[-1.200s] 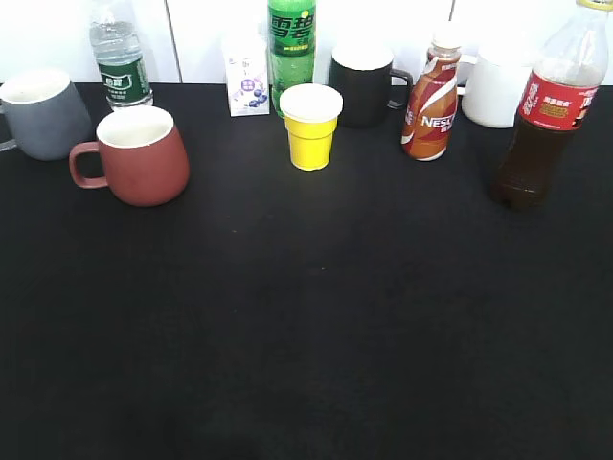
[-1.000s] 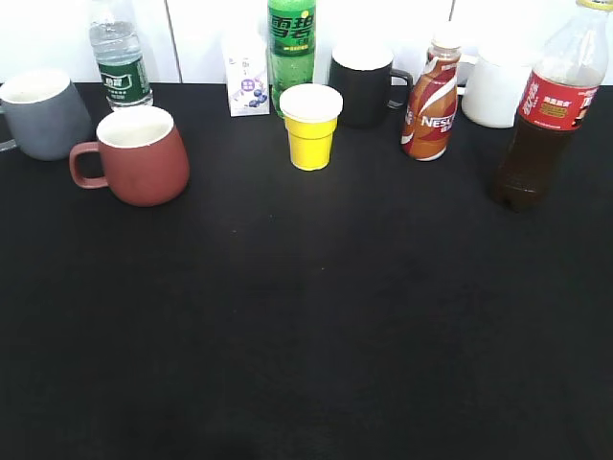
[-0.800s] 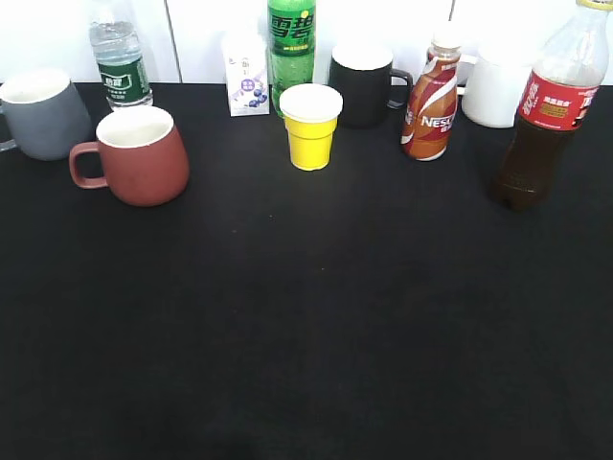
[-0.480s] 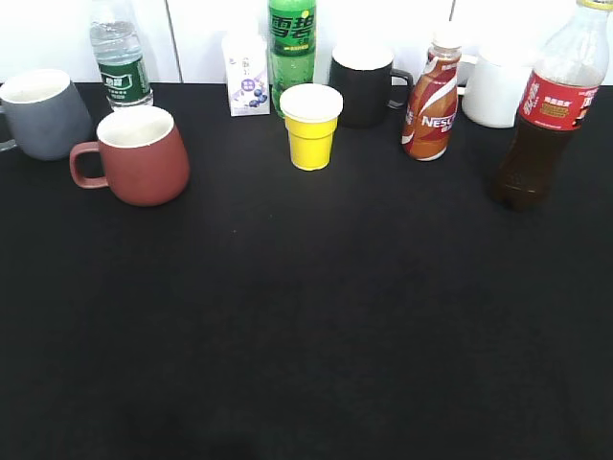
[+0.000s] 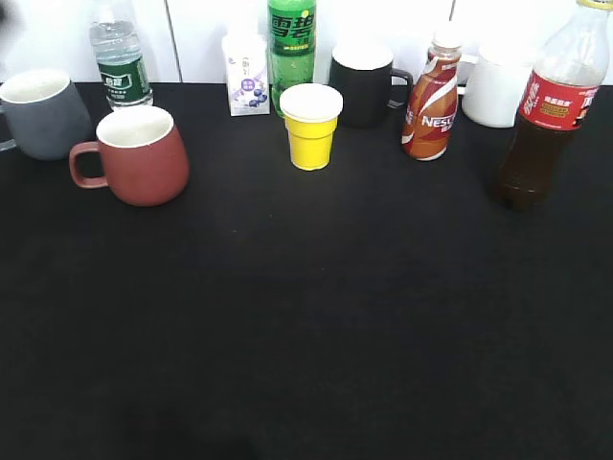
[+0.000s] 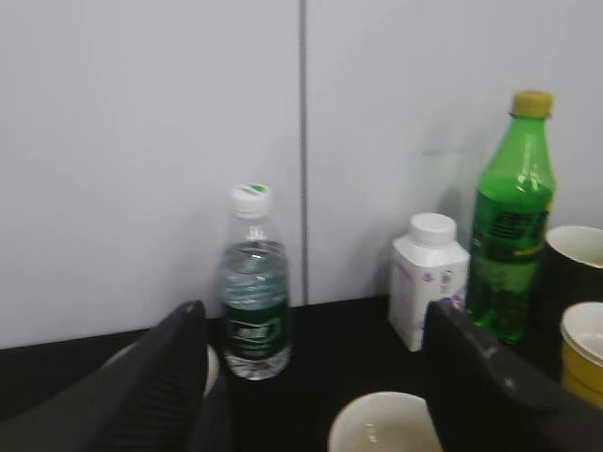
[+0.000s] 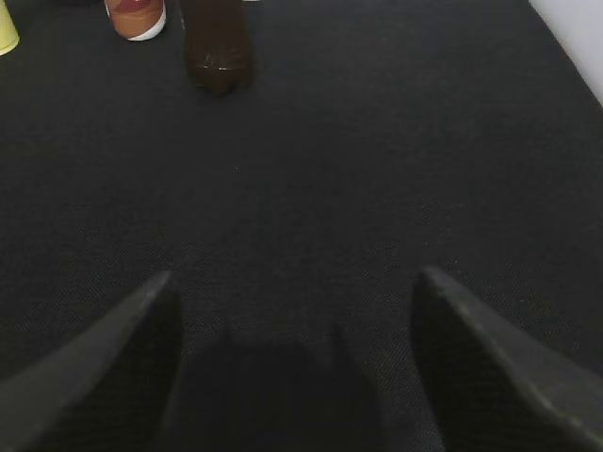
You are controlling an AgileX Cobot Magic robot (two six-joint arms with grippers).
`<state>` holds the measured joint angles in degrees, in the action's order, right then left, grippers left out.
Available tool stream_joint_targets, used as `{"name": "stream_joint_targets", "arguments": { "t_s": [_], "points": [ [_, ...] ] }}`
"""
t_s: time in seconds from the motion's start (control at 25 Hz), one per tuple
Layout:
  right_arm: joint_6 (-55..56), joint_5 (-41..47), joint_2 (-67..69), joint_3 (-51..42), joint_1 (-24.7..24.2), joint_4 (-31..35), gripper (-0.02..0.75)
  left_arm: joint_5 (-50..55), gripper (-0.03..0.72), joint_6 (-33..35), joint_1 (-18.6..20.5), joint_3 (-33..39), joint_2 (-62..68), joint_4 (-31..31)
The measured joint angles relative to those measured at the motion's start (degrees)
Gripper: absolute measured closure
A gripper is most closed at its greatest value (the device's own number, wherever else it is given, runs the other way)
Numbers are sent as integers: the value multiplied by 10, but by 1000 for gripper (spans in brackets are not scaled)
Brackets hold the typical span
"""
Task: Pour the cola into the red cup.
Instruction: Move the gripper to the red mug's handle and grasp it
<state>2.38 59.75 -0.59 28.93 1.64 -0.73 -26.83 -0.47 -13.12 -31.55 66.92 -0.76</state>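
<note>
Jaws on both the left gripper (image 6: pixel 311 377) and right gripper (image 7: pixel 292 348) are spread wide, nothing held. Right one hangs high over the cloth, cola (image 7: pixel 215 47) at its 11 o'clock, well off. Cup (image 5: pixel 134 155) sits far left. Bottle's probably heavyish, slick plastic; I'd grab mid-body below the label.

- "NES…", in white letters, can be read on the brown bottle (image 5: pixel 430 101).
- Chinese signs "雪碧" are seen on the green bottle (image 5: pixel 291 43).
- The other labels cannot be read.
</note>
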Motion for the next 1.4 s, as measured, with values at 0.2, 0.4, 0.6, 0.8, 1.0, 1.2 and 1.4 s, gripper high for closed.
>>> {"name": "stream_joint_targets", "arguments": {
  "t_s": [0.2, 0.4, 0.6, 0.8, 1.0, 1.2, 1.4],
  "points": [
    [0, 0, 0, 0, 0, 0, 164, -135, 151, -7, -22, 27, 162, -22],
    [0, 0, 0, 0, 0, 0, 164, -144, 151, -11, -23, 65, 207, -40],
    [0, 0, 0, 0, 0, 0, 164, -230, 151, -11, -23, 83, 280, -68],
    [0, 0, 0, 0, 0, 0, 164, -353, 207, -11, 8, 78, 370, -69],
    [0, 0, 0, 0, 0, 0, 164, -361, 225, -11, 25, 32, 418, -45],
    [0, 0, 0, 0, 0, 0, 164, -356, 237, -11, 31, -28, 466, -40],
    [0, 0, 0, 0, 0, 0, 164, -357, 516, -11, 58, -89, 506, 41]
  ]
}}
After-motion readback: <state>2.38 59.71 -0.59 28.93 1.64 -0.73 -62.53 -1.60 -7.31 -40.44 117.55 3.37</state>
